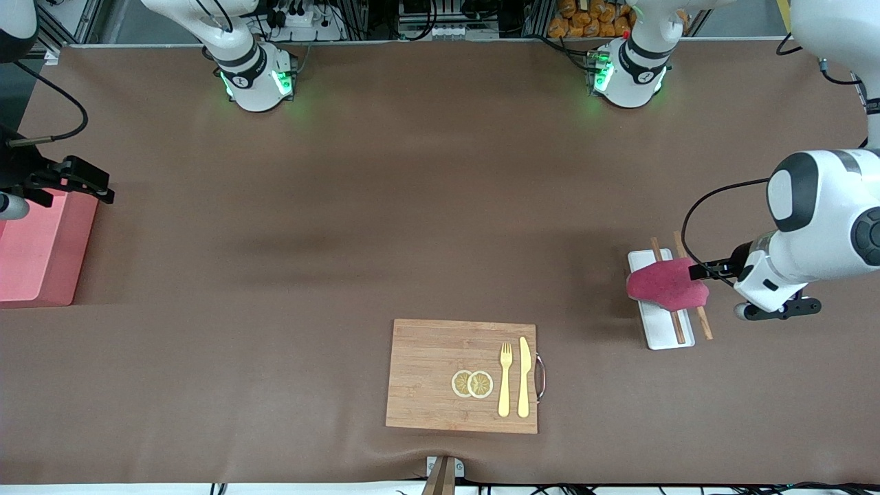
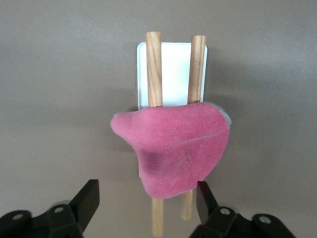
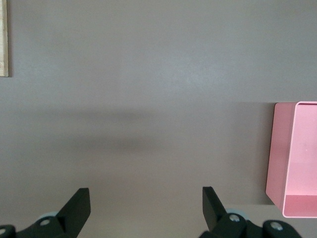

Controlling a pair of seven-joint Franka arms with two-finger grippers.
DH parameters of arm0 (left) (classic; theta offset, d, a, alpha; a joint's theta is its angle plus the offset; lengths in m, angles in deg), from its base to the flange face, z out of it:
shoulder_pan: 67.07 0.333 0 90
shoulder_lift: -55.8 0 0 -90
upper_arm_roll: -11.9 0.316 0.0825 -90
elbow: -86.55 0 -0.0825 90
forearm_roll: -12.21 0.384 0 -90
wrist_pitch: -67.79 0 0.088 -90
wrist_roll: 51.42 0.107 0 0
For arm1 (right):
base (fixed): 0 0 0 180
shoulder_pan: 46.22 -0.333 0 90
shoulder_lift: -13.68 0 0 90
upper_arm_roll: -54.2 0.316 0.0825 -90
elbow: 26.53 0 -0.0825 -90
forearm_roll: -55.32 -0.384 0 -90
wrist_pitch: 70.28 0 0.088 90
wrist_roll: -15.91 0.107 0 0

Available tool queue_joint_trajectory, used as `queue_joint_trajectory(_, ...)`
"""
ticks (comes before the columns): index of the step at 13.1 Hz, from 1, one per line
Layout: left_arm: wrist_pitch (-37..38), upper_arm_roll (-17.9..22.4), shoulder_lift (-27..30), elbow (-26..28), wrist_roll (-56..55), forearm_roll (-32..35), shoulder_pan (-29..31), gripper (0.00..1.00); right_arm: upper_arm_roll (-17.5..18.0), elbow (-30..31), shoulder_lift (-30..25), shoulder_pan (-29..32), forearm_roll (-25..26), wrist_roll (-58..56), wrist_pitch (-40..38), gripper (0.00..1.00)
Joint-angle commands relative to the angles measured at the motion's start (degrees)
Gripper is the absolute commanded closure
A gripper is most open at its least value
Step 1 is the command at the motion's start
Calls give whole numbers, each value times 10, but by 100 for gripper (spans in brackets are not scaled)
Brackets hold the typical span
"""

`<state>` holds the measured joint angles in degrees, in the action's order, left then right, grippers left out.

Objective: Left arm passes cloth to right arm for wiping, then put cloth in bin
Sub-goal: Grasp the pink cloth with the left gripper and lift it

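The table (image 1: 412, 206) is filling nearly the whole front view, brown and mostly bare. The bin (image 1: 38, 251) is sitting at the middle left edge of that view, toward the right arm's end, probably parked there so the right arm can drop the cloth in at the end of the job. The wooden board (image 1: 440, 371) is lying at lower centre, carrying two lemon slices (image 1: 472, 383), a fork (image 1: 505, 379) and a knife (image 1: 524, 377), seemingly as the surface to be wiped. At middle right the white tray (image 1: 663, 330) is supporting two wooden sticks (image 1: 677, 323), and the cloth (image 1: 668, 283) is draping over them, which is keeping it raised off the table and easy to pinch. The left gripper (image 2: 148, 198) is hanging just beside the cloth's near edge with its fingers spread and holding nothing, the cloth's lower corner lying between them in the left wrist view. The right gripper (image 3: 146, 203) is waiting over bare table next to the bin, fingers released and empty.
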<state>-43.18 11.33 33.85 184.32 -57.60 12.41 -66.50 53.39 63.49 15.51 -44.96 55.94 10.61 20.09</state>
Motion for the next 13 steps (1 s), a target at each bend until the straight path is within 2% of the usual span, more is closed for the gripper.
queue_joint_trajectory(1,-17,0,-21,-8,8,-12,2,15,-1,-3,0,2,-4,0,-2,0)
queue_joint_trajectory(3,-28,0,-35,-8,8,-12,1,20,-1,-3,0,1,-4,2,-5,0)
queue_joint_trajectory(6,-31,0,-44,-10,8,-12,2,32,-1,-5,0,2,-5,3,-5,0)
queue_joint_trajectory(13,-31,0,-49,-12,7,-13,-2,50,-1,-4,1,3,-5,3,-5,0)
